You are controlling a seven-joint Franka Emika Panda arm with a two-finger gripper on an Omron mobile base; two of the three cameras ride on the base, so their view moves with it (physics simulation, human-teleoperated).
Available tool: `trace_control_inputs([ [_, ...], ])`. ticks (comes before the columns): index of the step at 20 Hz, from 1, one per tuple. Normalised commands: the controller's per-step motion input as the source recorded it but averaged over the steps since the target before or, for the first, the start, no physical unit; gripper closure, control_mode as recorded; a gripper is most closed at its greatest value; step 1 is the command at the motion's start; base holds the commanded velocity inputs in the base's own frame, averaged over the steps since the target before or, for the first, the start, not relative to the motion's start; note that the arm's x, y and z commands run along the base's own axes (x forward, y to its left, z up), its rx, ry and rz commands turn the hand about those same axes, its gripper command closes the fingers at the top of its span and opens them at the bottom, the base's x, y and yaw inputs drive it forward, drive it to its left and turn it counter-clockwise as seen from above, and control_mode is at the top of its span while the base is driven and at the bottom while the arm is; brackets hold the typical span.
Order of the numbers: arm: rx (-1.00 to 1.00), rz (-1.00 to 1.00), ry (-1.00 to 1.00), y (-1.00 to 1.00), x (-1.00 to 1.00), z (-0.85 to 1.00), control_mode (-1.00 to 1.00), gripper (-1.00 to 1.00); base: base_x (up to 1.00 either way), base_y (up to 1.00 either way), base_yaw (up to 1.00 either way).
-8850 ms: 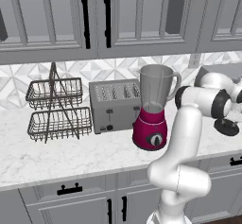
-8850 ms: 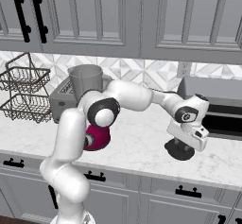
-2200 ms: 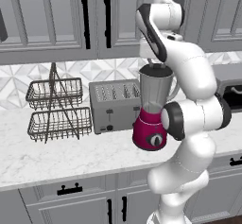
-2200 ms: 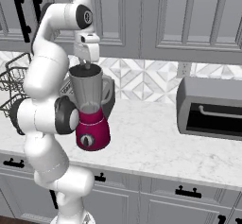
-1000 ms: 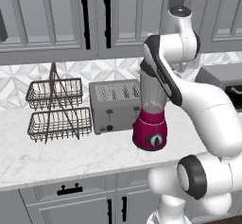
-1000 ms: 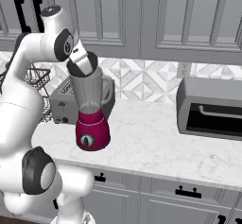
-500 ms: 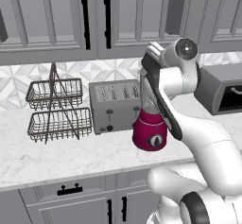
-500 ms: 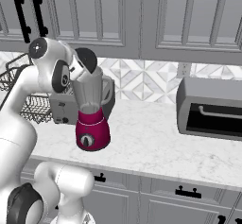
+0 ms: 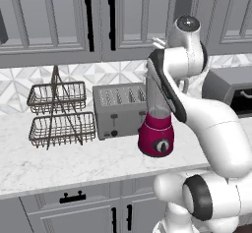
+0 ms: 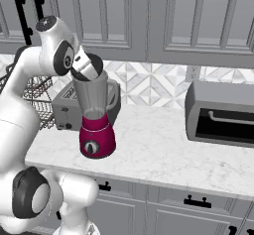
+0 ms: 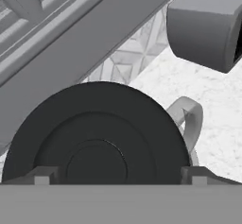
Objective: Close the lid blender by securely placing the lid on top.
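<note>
The lid sits on the mouth of the blender, which stands on the marble surface just beside the toaster. In the hand view the black disc lies between the two finger tips of the claw, which stand spread wide at its rim, apparently not pinching it. The step in hand looks like the release. Done well, the claw should lift straight away from the jar, without dragging the lid askew or nudging the jar's handle.
</note>
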Motion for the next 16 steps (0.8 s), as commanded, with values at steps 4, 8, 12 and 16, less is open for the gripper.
trace_control_inputs([
  [4,0.00,0.00,0.32,0.00,0.00,0.06,-1.00,-1.00,0.00,0.00,0.00],
  [8,0.00,0.00,0.20,0.00,0.00,0.16,-1.00,-1.00,0.00,0.00,0.00],
  [12,0.00,0.00,0.12,0.12,-0.26,0.11,-1.00,-1.00,0.00,0.00,0.00],
  [16,-0.16,0.04,0.00,0.63,-0.96,-0.44,-1.00,-1.00,0.00,0.00,0.00],
])
